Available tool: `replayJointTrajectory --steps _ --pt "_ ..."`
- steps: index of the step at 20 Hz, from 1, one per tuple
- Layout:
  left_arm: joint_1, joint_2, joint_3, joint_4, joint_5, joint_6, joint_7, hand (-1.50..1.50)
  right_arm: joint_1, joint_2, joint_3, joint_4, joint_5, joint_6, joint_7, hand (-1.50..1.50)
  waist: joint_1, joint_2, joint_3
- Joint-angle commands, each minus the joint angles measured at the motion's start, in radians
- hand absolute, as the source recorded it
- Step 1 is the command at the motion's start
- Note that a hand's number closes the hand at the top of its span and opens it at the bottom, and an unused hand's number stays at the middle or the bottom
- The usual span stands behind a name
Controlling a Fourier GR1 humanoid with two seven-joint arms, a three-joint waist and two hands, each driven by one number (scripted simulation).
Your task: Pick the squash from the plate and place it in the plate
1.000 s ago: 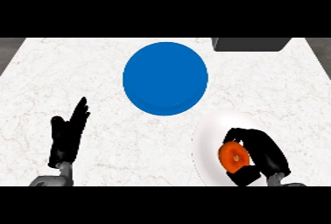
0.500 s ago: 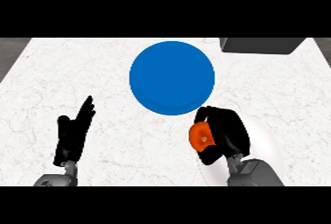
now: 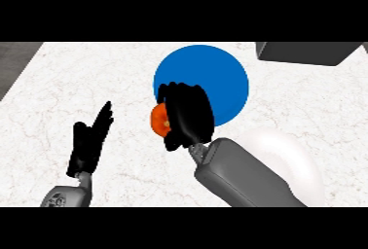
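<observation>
My right hand [image 3: 185, 116] was curled round the orange squash [image 3: 159, 121], fingers wrapped over its right side so that only a sliver of orange showed at the left of the black fingers; most of the squash was hidden behind the hand. The hand sat at the near-left edge of the blue plate [image 3: 215, 73], overlapping the rim in this view, and I could not tell how high above the counter [image 3: 86, 73] it was. My chief worry: the visible part of the squash lay just outside the plate's left rim, so letting go here would likely put it on the rim or on bare counter, where a round thing might roll off to the left. I judged the hand needed to go farther and a touch right, over the plate's middle, before opening. A second risk was lowering onto the rim and tipping or shoving the plate. The grey right forearm [image 3: 244, 177] ran in from the near right, passing beside the white plate [image 3: 291, 151] at the near right, which showed no squash on it. My left hand [image 3: 90, 141] rested at the near left, fingers straight and pointing far, well apart from both plates.
</observation>
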Motion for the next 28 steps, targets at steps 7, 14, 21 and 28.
replayJointTrajectory --steps 7,14,21,28 --pt "0.023 0.000 0.011 -0.014 -0.001 0.006 0.001 0.00 -0.411 0.010 0.020 0.309 -0.056 -0.283 0.258 1.50 -0.031 -0.004 0.000" --pt "0.044 0.007 0.037 -0.017 0.002 0.011 -0.006 0.00 -0.410 0.010 -0.030 0.491 -0.117 -0.398 0.155 1.50 -0.070 -0.009 0.001" --pt "0.028 0.029 0.067 0.012 0.009 -0.009 -0.030 0.00 -0.511 0.010 -0.081 0.742 -0.222 -0.412 0.032 1.50 -0.063 -0.004 0.001" --pt "0.028 -0.017 0.023 0.005 -0.032 0.028 -0.014 0.00 -0.459 0.010 -0.183 0.905 -0.343 -0.322 -0.167 1.50 -0.061 0.001 0.001"
